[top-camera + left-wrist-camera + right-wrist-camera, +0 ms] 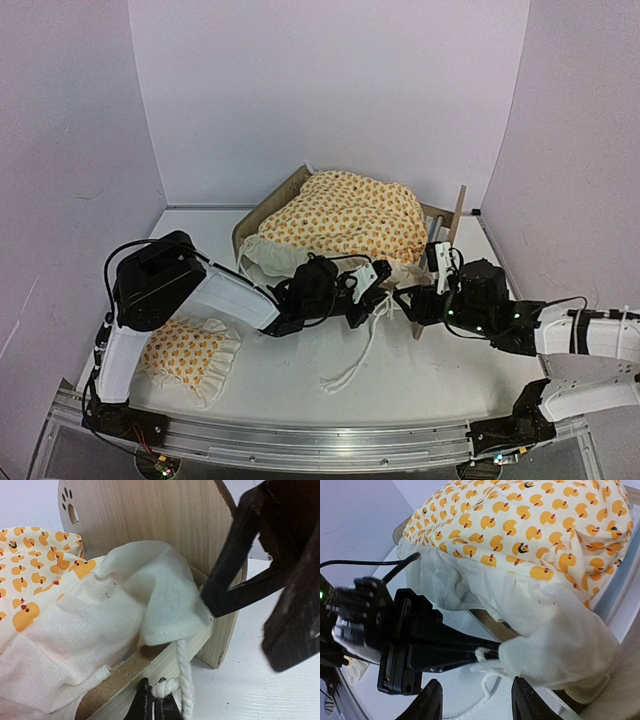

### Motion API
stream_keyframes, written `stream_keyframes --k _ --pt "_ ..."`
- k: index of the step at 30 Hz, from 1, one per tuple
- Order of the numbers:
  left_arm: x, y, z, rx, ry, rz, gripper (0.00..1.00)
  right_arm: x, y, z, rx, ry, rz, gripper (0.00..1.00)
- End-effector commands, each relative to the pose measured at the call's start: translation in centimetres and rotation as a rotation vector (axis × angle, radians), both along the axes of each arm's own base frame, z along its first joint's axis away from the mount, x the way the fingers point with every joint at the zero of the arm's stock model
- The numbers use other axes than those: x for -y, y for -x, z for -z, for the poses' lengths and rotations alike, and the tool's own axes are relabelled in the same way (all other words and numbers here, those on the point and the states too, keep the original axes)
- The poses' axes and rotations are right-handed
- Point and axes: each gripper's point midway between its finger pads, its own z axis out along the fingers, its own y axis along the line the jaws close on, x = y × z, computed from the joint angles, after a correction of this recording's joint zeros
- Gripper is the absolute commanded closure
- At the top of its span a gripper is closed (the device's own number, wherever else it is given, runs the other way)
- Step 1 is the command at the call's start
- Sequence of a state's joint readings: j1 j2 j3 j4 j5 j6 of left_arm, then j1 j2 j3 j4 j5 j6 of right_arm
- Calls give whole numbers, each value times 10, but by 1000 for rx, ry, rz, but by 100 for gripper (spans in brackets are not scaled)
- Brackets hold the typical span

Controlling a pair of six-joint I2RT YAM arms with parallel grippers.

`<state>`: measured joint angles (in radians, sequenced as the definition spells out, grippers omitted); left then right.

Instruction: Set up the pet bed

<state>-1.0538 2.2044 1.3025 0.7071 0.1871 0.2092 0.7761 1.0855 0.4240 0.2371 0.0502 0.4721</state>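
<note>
The pet bed (pixel 262 216) of light plywood stands at the back middle, and a yellow duck-print blanket (pixel 350 215) is heaped on it. The blanket's white underside (pixel 100 625) hangs over the bed's side rail (pixel 492 622). A white cord (pixel 184 672) dangles from the blanket's corner. My left gripper (pixel 156 709) is shut on the cord's knot, close against the rail. In the top view the left gripper (pixel 382 285) meets my right gripper (pixel 405 300) by the bed's near right corner. In its own view the right gripper (pixel 480 702) stands open just below the left gripper's tips (pixel 492 652), holding nothing.
A small ruffled pillow (pixel 185 352) with the same print lies on the table at the front left. The cord's loose end (pixel 350 372) trails over the table in front of the bed. White walls close in the back and both sides.
</note>
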Motion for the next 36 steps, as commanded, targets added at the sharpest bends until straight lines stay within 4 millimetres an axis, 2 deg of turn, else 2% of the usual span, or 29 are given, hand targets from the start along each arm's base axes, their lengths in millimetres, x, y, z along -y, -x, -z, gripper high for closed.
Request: stream_keyframes --k 1,3,6,8,11,14,17,20,24,26,27,29,30,32,33,36 --pt "-7 -3 -59 -77 157 -81 100 29 36 48 -295 121 70 49" --pt "-9 0 -63 -95 169 -99 100 21 43 51 -303 119 57 48" --pt "-11 2 -72 -150 203 -115 100 -1 54 57 -274 133 33 43" --pt "-10 5 -75 -176 218 -100 100 -9 52 62 -260 147 67 41" --pt "-6 11 -75 -211 227 -72 100 -15 39 66 -160 151 148 39" --pt "-3 14 -74 -240 233 -54 100 -8 16 76 -65 194 275 34" --pt "-2 18 -74 -256 236 -39 100 -27 3 74 22 159 254 32" --pt "-1 21 -79 -258 244 -29 100 -26 -9 78 58 147 327 27" --pt "0 25 -82 -263 248 -18 100 -38 -15 68 122 84 314 27" --pt "0 27 -84 -264 251 -11 100 -41 -23 74 130 122 345 27" --pt "0 29 -86 -263 253 -7 100 -44 -27 78 135 146 354 30" --pt "-2 30 -91 -262 260 -7 100 -49 -29 86 130 209 330 47" --pt "-4 29 -99 -257 274 -15 100 -43 -25 93 69 235 351 53" --pt "-9 26 -118 -228 303 -40 100 -26 -5 105 -44 262 337 79" --pt "-11 22 -128 -215 322 -57 100 -18 4 109 -78 257 320 99" --pt "-3 17 -152 -192 373 -53 100 1 23 117 -146 272 300 100"
